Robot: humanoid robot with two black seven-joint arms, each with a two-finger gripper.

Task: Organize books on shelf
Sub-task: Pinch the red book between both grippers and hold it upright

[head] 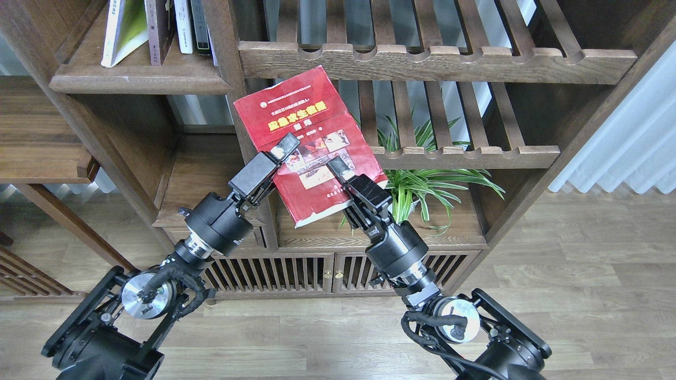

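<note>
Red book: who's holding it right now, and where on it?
The right gripper is clamped on the red book, at its lower right part near the bottom edge. The left gripper overlaps its left edge; whether it grips cannot be told.

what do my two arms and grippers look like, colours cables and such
Both arms are black, built of round, drum-like segments with silver metal rings at the wrists and shiny silver discs at the lower joints, where black cables loop loosely. The left gripper has blocky black fingers with a small pale patch near the tip. The right gripper is black and boxy, with a pale pad at its fingertip.
</note>
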